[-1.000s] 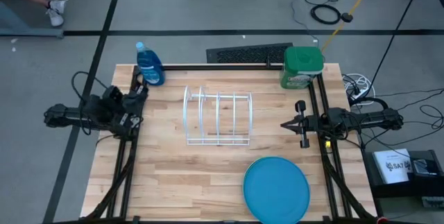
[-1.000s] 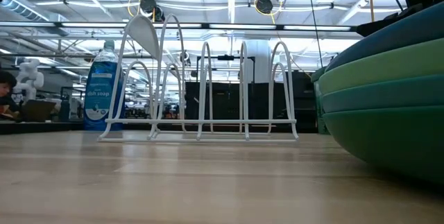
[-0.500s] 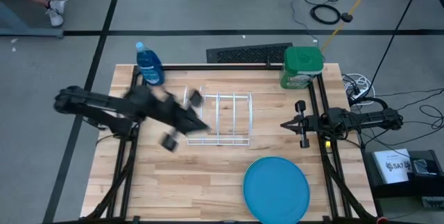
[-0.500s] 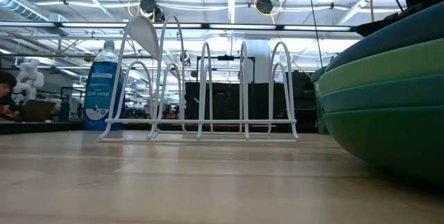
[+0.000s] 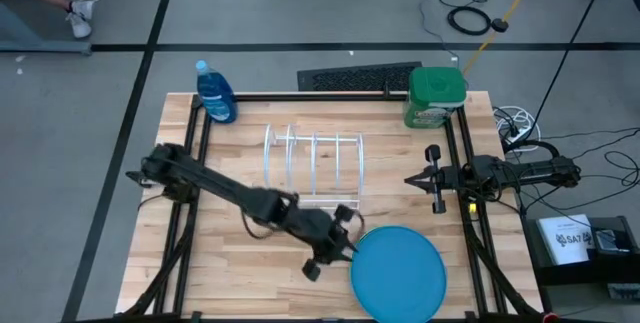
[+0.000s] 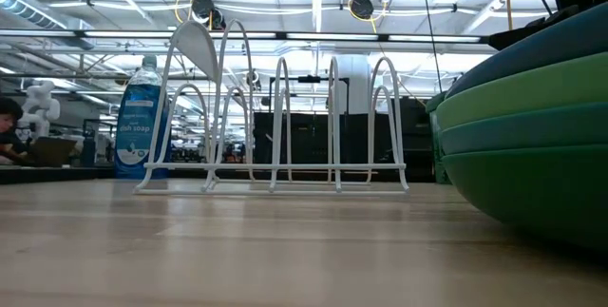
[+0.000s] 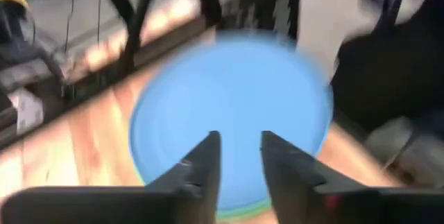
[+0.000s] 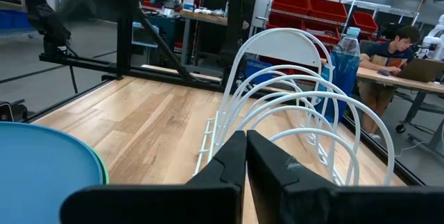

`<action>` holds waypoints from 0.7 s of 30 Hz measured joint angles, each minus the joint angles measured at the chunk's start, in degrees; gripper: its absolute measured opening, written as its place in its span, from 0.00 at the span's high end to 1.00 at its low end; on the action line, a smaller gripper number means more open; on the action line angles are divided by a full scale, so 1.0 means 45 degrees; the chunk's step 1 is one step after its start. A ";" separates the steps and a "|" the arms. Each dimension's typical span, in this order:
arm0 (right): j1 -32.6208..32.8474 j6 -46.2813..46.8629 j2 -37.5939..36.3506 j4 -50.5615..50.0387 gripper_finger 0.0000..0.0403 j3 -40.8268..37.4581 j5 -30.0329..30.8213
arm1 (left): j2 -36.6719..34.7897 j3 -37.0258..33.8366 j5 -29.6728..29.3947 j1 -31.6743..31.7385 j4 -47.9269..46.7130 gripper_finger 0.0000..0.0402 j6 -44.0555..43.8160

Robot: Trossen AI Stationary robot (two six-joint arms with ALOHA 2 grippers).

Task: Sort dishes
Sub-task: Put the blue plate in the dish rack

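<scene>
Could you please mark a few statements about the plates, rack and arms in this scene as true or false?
1. The blue plate tops the stack. True.
2. The white wire rack holds two plates. False: its slots are empty.
3. The left end effector is at the stack's edge. True.
4. The right end effector grips a plate. False: it is shut on nothing, at the table's side.
5. The soap bottle lies tipped over. False: it stands upright.

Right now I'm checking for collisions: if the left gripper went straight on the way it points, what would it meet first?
Probably the blue plate topping the stack. The left gripper, fingers slightly apart, aims right at it; how far off it is isn't clear.
</scene>
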 joint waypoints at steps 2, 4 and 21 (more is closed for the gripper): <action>0.0005 0.0001 0.0000 0.0000 0.98 0.0002 0.0000 | 0.0466 0.0068 -0.0677 -0.0355 -0.0094 0.62 0.0710; 0.0002 0.0002 0.0000 0.0000 0.98 0.0000 -0.0003 | 0.0862 0.0175 -0.1363 -0.0641 -0.0036 0.57 0.1678; 0.0000 0.0005 0.0000 0.0004 0.98 0.0001 0.0000 | 0.3251 0.0603 -0.0729 -0.0903 0.1209 0.55 0.3341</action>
